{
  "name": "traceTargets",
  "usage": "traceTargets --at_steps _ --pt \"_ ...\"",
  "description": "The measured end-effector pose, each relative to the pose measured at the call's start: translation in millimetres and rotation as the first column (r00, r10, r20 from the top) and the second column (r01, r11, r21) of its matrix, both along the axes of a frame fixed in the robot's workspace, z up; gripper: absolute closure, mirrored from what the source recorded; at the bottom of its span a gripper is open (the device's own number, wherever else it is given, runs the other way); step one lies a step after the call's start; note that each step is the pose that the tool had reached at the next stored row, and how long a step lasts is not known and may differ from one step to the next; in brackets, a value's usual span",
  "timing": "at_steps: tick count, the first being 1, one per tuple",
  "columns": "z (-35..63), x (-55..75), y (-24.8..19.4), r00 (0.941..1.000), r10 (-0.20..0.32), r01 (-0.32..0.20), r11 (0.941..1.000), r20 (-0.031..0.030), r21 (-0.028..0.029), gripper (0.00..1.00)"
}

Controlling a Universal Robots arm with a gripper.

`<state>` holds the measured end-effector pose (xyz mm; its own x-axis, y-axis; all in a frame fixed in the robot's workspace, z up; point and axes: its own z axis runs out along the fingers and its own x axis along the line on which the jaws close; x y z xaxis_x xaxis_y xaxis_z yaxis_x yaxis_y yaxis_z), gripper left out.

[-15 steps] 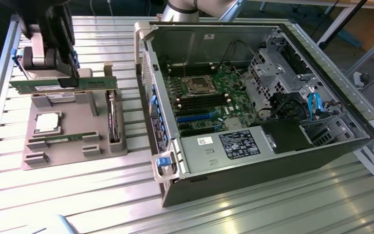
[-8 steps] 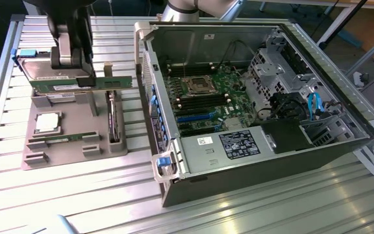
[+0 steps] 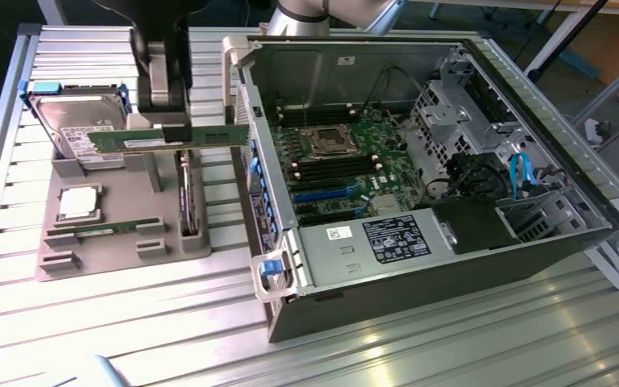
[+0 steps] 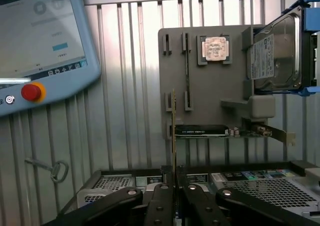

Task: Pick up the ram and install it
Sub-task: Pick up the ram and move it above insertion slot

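The ram [image 3: 170, 139] is a long thin green stick, lifted clear above the grey holder tray [image 3: 116, 250] at the exterior view's left. My gripper [image 3: 175, 126] is shut on its upper edge near the middle, and the stick hangs level. In the wrist view the ram [image 4: 173, 131] shows edge-on, rising from between my dark fingers [image 4: 160, 198], with my gripper [image 4: 175, 186] shut around it. The open computer case [image 3: 567, 242] lies to the exterior view's right, its motherboard [image 3: 337, 165] and dark memory slots exposed.
On the tray sit a hard drive [image 3: 73, 121], a square silver processor [image 3: 78, 201], a second thin green stick [image 3: 105, 231] and an upright expansion card [image 3: 188, 193]. A teach pendant [image 4: 40, 36] and a key [image 4: 52, 170] lie on the slatted table left of the tray in the wrist view.
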<state>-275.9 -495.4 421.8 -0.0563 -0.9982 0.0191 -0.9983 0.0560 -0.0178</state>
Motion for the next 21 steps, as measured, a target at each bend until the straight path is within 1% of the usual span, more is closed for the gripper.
traceTargets --at_steps 1,3,5,7,8,9,11,19,21 --pt "-0.2 6.4 0.0 1.0000 0.000 0.000 1.0000 0.0001 -0.0007 0.87" --pt "-0.3 12.5 0.0 1.0000 0.000 0.000 1.0000 0.0000 -0.0013 0.87" --pt "-0.4 22.5 0.0 1.0000 0.000 0.000 1.0000 0.0000 -0.0020 0.87" --pt "-0.6 29.2 0.0 1.0000 0.000 0.000 1.0000 0.0000 -0.0024 0.87" --pt "-0.7 34.6 0.0 1.0000 0.000 0.000 1.0000 0.0000 -0.0027 0.87" --pt "-0.9 44.3 0.0 1.0000 0.000 0.000 1.0000 0.0000 -0.0034 0.87" --pt "-1.1 54.3 0.0 1.0000 0.000 0.000 1.0000 0.0000 -0.0042 0.87" --pt "-1.8 83.8 0.0 1.0000 0.000 0.000 1.0000 0.0000 -0.0058 0.87" --pt "-2.0 93.2 0.0 1.0000 0.000 0.000 1.0000 -0.0001 -0.0062 0.87"
